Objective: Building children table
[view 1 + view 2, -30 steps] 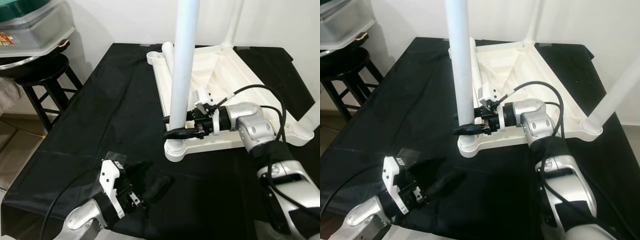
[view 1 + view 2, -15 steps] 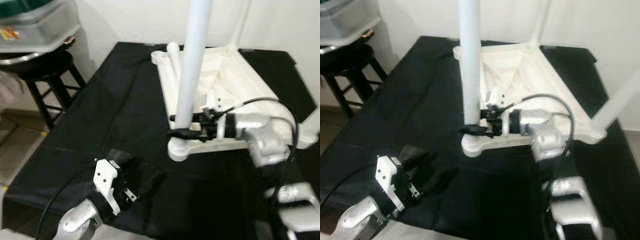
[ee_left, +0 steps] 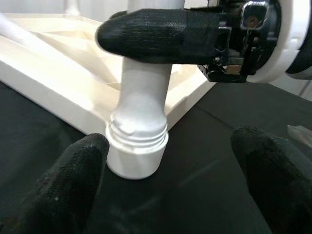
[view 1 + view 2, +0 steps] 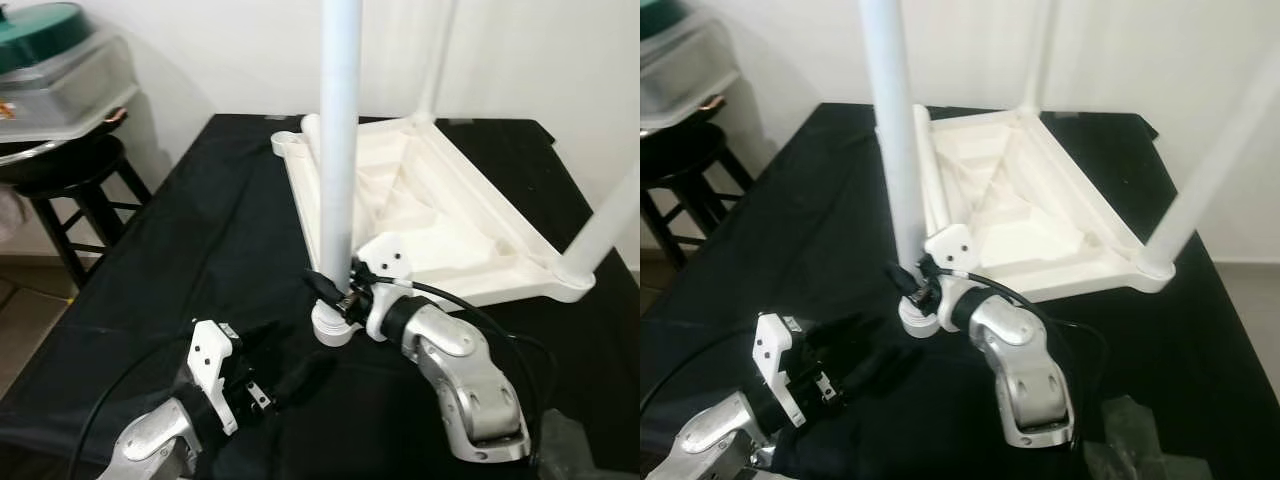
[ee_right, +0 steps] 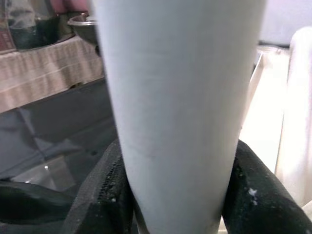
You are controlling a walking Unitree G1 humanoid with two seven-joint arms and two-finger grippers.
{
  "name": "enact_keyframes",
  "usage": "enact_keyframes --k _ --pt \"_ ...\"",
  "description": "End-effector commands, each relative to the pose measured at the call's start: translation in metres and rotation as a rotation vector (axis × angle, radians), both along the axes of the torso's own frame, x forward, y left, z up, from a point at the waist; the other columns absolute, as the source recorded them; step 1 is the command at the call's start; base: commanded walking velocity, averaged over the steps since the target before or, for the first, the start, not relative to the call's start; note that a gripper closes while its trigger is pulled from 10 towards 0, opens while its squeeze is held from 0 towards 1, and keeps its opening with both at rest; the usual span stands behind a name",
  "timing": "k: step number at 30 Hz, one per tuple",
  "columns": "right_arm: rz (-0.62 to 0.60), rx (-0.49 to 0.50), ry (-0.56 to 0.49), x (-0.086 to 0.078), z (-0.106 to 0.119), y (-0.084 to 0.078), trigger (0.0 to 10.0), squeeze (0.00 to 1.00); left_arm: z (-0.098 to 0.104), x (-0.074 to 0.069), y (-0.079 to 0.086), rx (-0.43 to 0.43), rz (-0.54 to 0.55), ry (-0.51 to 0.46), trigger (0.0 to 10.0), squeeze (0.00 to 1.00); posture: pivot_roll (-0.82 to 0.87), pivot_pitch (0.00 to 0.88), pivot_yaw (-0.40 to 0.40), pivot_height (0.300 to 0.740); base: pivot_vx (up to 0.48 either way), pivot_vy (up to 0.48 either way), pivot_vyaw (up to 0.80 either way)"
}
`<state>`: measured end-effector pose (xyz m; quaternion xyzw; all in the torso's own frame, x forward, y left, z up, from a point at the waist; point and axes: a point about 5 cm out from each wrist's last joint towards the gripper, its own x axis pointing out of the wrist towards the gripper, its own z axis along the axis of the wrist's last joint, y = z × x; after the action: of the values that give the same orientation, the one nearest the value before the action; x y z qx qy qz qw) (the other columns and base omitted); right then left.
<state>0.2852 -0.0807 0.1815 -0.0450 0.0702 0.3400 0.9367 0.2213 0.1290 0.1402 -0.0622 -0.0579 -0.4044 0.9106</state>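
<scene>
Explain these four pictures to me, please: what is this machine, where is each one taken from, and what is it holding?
A humanoid robot is building a child's table. Two pictures come from cameras in its head, looking down; the other two from a camera on each wrist. An upside-down white tabletop lies on a black cloth, legs pointing up. The right tool, two black fingers on a silver arm, is closed around the near white leg just above its corner socket; its wrist camera sees that leg up close. The left tool rests open, low on the cloth, pointing at the same socket. A stool stands beside the table.
</scene>
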Motion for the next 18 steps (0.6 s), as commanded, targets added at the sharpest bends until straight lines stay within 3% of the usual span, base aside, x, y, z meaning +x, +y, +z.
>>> enact_keyframes --k 1,2,3,4,5,6,7,10,11,13,14,18 --pt "-0.029 -0.023 0.184 -0.001 -0.03 -0.008 10.0 0.72 -0.005 -0.002 0.003 0.004 0.012 0.026 10.0 0.0 0.02 0.199 0.058 0.74 0.0 0.0 0.0" --pt "-0.007 0.001 0.157 0.003 -0.021 -0.01 10.0 1.0 -0.005 -0.002 0.003 0.004 0.014 0.025 10.0 0.0 0.02 0.199 0.057 0.74 0.0 0.0 0.0" --pt "0.079 0.027 0.113 0.006 -0.008 -0.011 10.0 1.0 -0.005 -0.001 0.003 0.004 0.014 0.025 10.0 0.0 0.02 0.198 0.058 0.74 0.0 0.0 0.0" --pt "0.079 0.027 0.113 0.006 -0.008 -0.011 10.0 1.0 -0.005 -0.001 0.003 0.004 0.014 0.025 10.0 0.0 0.02 0.198 0.058 0.74 0.0 0.0 0.0" --pt "0.183 0.025 0.051 0.01 0.005 -0.014 10.0 1.0 -0.005 -0.001 0.003 0.004 0.012 0.026 10.0 0.0 0.02 0.197 0.061 0.74 0.0 0.0 0.0" --pt "0.183 0.025 0.051 0.01 0.005 -0.014 10.0 1.0 -0.005 -0.001 0.003 0.004 0.012 0.026 10.0 0.0 0.02 0.197 0.061 0.74 0.0 0.0 0.0" --pt "0.293 0.007 -0.011 0.012 0.016 -0.019 10.0 1.0 -0.005 -0.001 0.002 0.003 0.01 0.027 10.0 0.0 0.03 0.195 0.057 0.74 0.0 0.0 0.0" --pt "0.377 -0.019 -0.046 0.013 0.023 -0.024 10.0 1.0 -0.005 -0.001 0.001 0.003 0.007 0.027 10.0 0.0 0.03 0.195 0.056 0.74 0.0 0.0 0.0" --pt "0.509 -0.105 -0.082 0.016 0.03 -0.037 10.0 0.73 -0.005 -0.001 0.0 0.001 0.001 0.028 10.0 0.0 0.04 0.194 0.051 0.74 0.0 0.0 0.0" --pt "0.549 -0.138 -0.073 0.019 0.032 -0.044 10.0 0.73 -0.005 -0.001 0.0 0.001 0.0 0.028 10.0 0.0 0.04 0.194 0.051 0.74 0.0 0.0 0.0" --pt "0.56 -0.147 -0.075 0.021 0.034 -0.045 10.0 0.0 -0.005 -0.001 0.0 0.001 0.001 0.028 10.0 0.0 0.04 0.194 0.051 0.74 0.0 0.0 0.0" --pt "0.597 -0.166 -0.093 0.032 0.041 -0.05 10.0 0.0 -0.004 -0.001 -0.001 0.001 0.003 0.027 10.0 0.0 0.04 0.194 0.052 0.74 0.0 0.0 0.0"
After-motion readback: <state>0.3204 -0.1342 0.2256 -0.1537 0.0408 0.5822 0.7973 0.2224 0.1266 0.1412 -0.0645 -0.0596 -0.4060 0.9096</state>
